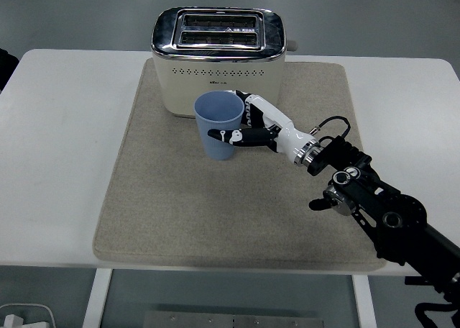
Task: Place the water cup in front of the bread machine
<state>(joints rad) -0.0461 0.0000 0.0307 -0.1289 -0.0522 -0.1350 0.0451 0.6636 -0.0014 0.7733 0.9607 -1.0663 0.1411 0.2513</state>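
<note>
1. Right hand (248, 126) wraps the water cup (219, 124): thumb across the near wall, other fingers curled round the far side. Grip sits on the cup's right flank only.
2. Risk: a one-sided grasp. If the fingers let go unevenly, the cup could tip leftward or get dragged back with the hand.
3. Risk: the cup is just beside the front face of the bread machine (218, 60). Pushing further in could knock the far rim against it.
4. Cannot tell whether the cup's base is touching the mat (158, 213) or slightly above; a release from height might wobble it.
5. Cup: pale blue, plain, tapered, open mouth up, upright, seemingly empty.
6. Position: over the mat's middle, toward the surface's (65, 162) far edge, before the machine's centre.
</note>
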